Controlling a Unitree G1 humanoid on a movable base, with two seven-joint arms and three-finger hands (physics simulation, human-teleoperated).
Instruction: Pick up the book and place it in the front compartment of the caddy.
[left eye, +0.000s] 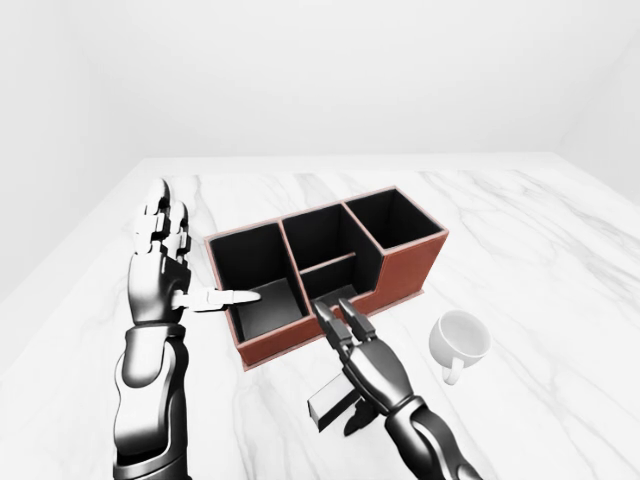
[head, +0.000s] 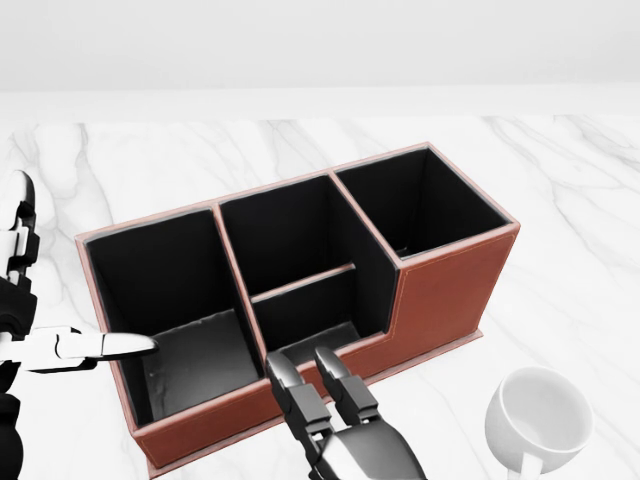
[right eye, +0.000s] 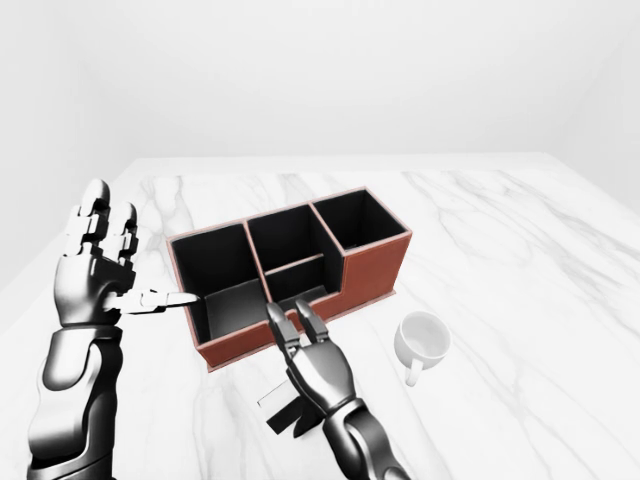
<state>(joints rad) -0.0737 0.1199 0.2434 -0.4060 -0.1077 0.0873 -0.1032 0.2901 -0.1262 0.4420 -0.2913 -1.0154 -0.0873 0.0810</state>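
Two hands frame the brown caddy (left eye: 330, 262) near the worktop's (left eye: 520, 230) middle. My left hand (left eye: 160, 262) is raised beside the caddy's left end, fingers spread, holding nothing, one finger crossing its rim. My right hand (left eye: 345, 325) hovers open and empty at the low near wall. Beneath that wrist, the dark book (left eye: 333, 402) lies on the worktop. A white mug (left eye: 459, 340) stands rightmost.

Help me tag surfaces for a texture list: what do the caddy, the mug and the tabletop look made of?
Caddy: seemingly reddish-brown leather or leatherette, matte, with a paler stitched-looking edge and a black lining. Mug: probably glazed white ceramic, smooth and plain. Tabletop: looks like polished white marble, judging by the grey veining. All are renders, so these are impressions.
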